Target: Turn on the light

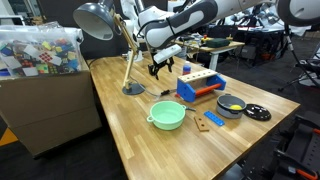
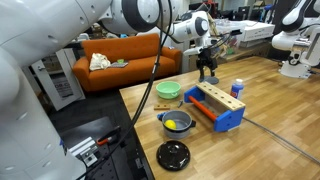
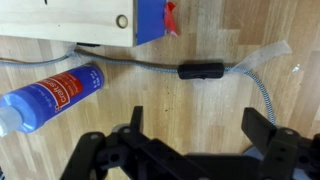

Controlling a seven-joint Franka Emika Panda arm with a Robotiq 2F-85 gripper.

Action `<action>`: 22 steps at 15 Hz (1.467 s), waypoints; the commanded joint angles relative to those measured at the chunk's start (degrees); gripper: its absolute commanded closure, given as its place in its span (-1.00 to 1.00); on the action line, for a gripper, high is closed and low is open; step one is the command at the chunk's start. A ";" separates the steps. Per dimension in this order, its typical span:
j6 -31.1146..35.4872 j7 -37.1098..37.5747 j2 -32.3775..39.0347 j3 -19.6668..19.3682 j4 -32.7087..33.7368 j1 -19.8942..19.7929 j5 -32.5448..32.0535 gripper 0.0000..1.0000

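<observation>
The light (image 1: 96,18) has a big grey dome shade, a slanted light-wood arm and a small round base (image 1: 133,89). It stands at the back of the wooden table and appears unlit. It partly shows in the other exterior view. My gripper (image 1: 157,70) hangs just right of the base, low over the table; it also shows in an exterior view (image 2: 207,68). In the wrist view my gripper (image 3: 197,125) is open and empty. Just beyond its fingers a grey cord with an inline switch (image 3: 200,71) lies on the wood.
A blue bottle (image 3: 55,92) stands left of the switch, by a blue toolbox (image 1: 197,85). A green bowl (image 1: 167,115), a pot with yellow contents (image 1: 231,105) and a black lid (image 1: 258,112) sit toward the front. A full cardboard box (image 1: 45,75) stands beside the table.
</observation>
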 commanded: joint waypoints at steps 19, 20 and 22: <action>-2.33 -3.02 5.87 1.80 7.32 -0.98 3.55 -0.47; -2.70 -3.18 6.79 1.97 8.58 -1.15 4.18 -0.32; -3.56 -3.49 8.55 1.80 10.96 -1.19 4.74 -0.03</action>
